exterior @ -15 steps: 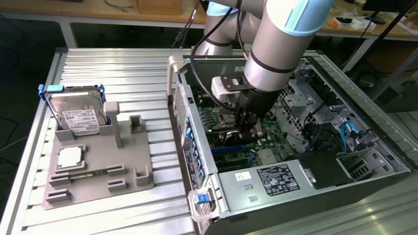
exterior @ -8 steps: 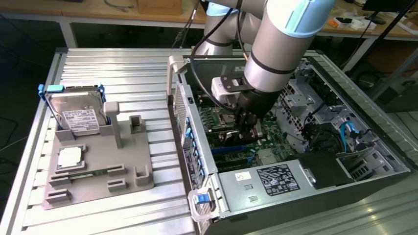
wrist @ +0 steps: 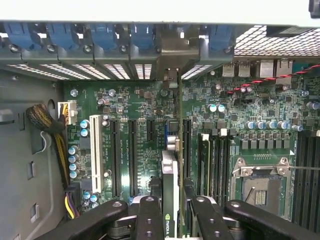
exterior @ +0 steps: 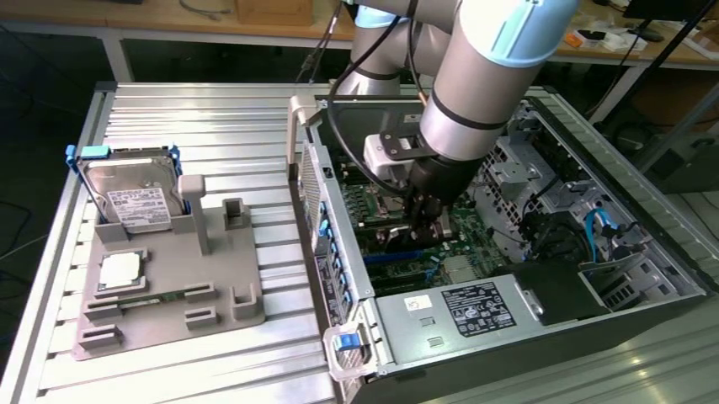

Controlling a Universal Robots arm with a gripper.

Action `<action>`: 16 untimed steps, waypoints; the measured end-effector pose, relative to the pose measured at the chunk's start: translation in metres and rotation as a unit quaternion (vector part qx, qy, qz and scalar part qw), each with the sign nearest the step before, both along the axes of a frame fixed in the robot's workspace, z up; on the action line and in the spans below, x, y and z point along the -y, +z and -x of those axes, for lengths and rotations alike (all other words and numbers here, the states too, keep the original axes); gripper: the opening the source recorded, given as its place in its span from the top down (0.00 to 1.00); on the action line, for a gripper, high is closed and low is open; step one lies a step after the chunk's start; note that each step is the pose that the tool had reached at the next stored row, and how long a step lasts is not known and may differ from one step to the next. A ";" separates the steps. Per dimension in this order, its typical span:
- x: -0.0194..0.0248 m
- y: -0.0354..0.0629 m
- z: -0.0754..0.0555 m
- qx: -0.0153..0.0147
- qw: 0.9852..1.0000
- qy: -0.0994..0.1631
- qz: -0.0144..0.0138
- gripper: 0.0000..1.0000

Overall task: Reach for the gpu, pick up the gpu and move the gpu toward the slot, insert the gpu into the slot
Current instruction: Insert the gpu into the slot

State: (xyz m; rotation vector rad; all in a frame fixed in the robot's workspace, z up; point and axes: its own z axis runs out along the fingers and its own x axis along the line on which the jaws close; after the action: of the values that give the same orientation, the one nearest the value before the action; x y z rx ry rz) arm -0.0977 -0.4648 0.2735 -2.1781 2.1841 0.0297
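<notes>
My gripper (exterior: 422, 220) is deep inside the open computer case (exterior: 337, 278), just above the green motherboard (wrist: 135, 105). In the wrist view its two black fingers (wrist: 149, 216) are shut on the gpu (wrist: 170, 175). I see the thin card edge-on, with a green logo near the fingers. The card's silvery bracket (wrist: 172, 75) reaches the case's rear wall. The card stands in line with the blue slot (wrist: 165, 134), of which a short piece shows beside it. Whether the card is seated in the slot I cannot tell.
On the table at the exterior view's left, a grey fixture (exterior: 168, 290) holds a silver hard drive (exterior: 135, 200) and a square processor chip (exterior: 120, 271). Black slots (wrist: 131, 155), a white slot (wrist: 95, 155), memory strips (wrist: 305, 165), a processor socket (wrist: 260, 185) and a cable bundle (wrist: 50, 125) surround the card.
</notes>
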 end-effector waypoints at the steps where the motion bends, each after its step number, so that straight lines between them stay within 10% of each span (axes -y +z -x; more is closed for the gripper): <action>1: 0.0002 -0.0001 0.000 0.000 1.000 0.000 0.000 0.73; 16: 0.0027 -0.0035 0.000 -0.001 1.000 0.000 0.000 0.73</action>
State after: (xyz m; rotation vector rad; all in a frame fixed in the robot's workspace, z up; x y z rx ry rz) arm -0.0977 -0.4675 0.2700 -2.1787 2.1847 0.0308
